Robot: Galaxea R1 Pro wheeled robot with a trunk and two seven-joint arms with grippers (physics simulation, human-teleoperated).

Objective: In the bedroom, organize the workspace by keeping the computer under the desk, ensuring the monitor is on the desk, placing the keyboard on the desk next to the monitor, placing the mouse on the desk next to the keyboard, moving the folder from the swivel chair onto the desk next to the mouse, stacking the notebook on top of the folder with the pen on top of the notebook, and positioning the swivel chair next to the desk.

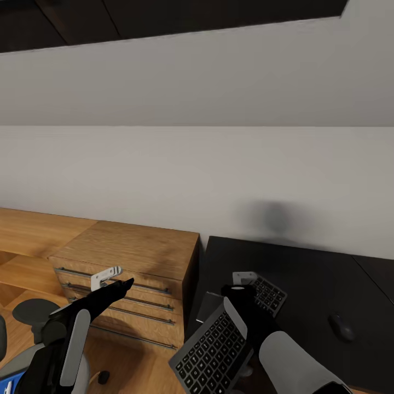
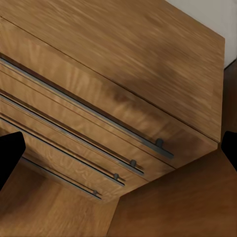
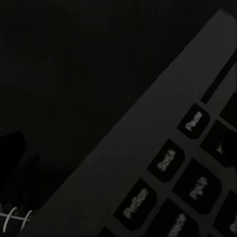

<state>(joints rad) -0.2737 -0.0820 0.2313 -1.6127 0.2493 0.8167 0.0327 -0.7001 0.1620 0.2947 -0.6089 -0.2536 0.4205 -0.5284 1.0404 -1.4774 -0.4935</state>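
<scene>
Although the right arm hides a part of it, the keyboard (image 1: 219,342) is clearly off the surface: it hangs tilted above the near left corner of the desk (image 1: 306,284), its long axis running from the near left up toward the far right, where its further end with the number keys comes out from behind the arm. The right gripper (image 1: 239,293) sits over the middle of this keyboard. I judge that it carries the keyboard, but its fingers are covered by its own black body, so how far they are closed I cannot tell. In the right wrist view the grey frame and keys pass very close before the camera, above the black top.

The mouse (image 1: 342,326) lies on the desk well to the right, apart from the keyboard. So the free place for setting down lies to the right and further in from the gripper, and the right arm is the nearer one.

The left gripper (image 1: 109,279) is wide open and holds nothing, hanging before the wood drawer unit (image 1: 131,257).
</scene>
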